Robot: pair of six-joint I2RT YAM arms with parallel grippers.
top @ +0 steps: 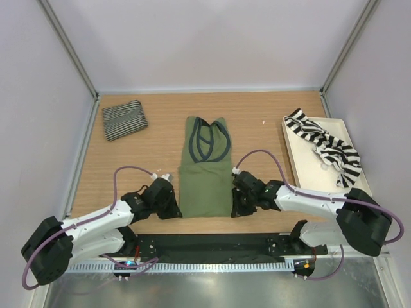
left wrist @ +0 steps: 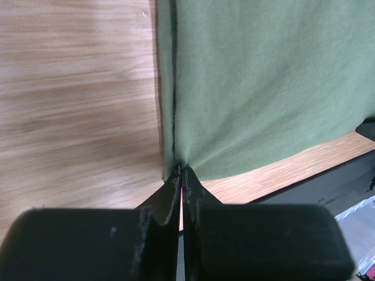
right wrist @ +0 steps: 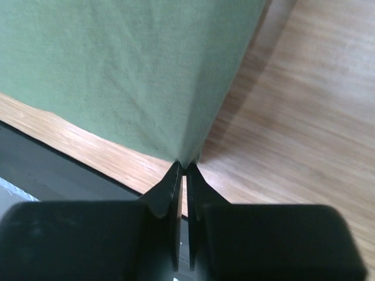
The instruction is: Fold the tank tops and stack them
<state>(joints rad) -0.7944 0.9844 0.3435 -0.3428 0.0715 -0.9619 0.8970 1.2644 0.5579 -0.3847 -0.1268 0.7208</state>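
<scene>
The olive green tank top is laid flat in the middle of the surface, straps toward the far side and hem toward the near edge. The left hand is seen at the near left corner of the hem, and in its wrist view the left hand is pressed together with that corner pinched between the fingertips. The right hand is placed at the near right corner; in its wrist view the right hand is closed to a thin gap, and the cloth is gathered into a small peak where it appears to be nipped.

The pinstriped tank top is set folded at the far left. The broad-striped tank top is heaped, unfolded, on the cream tray at the right.

The green cloth is judged to be light, thin and limp: no shape will be kept once it is lifted, and the middle will sag between the two corners. The hem corners are the sensible places to be held, since both layers can be caught there and an even fold line kept. If only the upper layer is pinched, the garment may be pulled open rather than folded.
</scene>
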